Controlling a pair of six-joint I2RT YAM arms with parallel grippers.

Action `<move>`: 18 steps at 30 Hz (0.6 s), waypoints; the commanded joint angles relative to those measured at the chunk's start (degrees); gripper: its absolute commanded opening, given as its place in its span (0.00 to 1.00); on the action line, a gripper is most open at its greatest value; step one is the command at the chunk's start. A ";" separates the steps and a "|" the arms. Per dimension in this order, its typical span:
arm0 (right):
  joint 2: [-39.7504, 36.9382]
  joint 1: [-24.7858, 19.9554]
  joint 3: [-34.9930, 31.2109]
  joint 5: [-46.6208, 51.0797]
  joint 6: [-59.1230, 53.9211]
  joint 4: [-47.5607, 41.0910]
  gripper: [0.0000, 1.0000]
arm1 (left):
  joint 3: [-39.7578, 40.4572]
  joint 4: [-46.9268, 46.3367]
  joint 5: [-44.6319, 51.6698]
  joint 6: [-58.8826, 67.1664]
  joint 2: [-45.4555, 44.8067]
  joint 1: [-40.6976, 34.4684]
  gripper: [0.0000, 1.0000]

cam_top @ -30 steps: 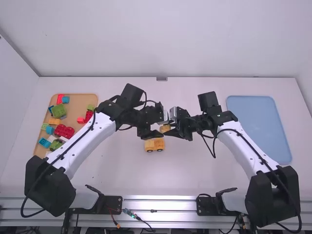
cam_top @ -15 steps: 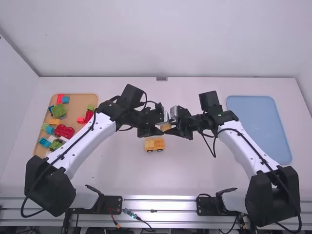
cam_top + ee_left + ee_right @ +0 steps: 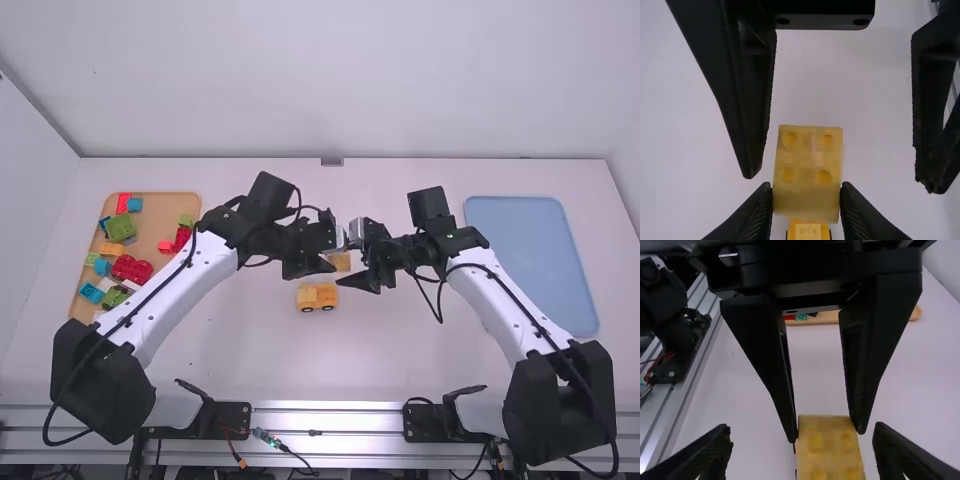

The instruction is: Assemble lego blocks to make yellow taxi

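Bright, diffuse light over a pale table (image 3: 400, 360).
In the high view, light spreads evenly across the middle of the frame with only faint, soft shadows, and the metal rail (image 3: 330, 419) along the bottom catches brighter streaks. The black arm joint (image 3: 88, 385) at lower left is deeply dark. In the left wrist view, a pale sheen marks the studded yellow block (image 3: 807, 160), low in the centre.
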 commanded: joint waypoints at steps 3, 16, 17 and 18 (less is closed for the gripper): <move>0.48 0.24 1.11 -1.16 0.13 -0.09 0.68 | -0.37 0.00 0.26 0.57 0.07 0.22 0.29; 0.41 -2.75 1.11 0.66 1.40 -0.11 0.99 | -0.81 -0.59 0.17 0.57 0.07 0.22 0.26; 0.41 -3.26 1.11 0.81 1.97 -0.09 0.99 | -1.11 -0.15 0.17 0.57 0.07 0.22 0.26; 0.28 -4.00 1.11 1.07 2.67 -0.09 0.99 | -1.62 0.52 0.24 0.50 0.07 0.20 0.25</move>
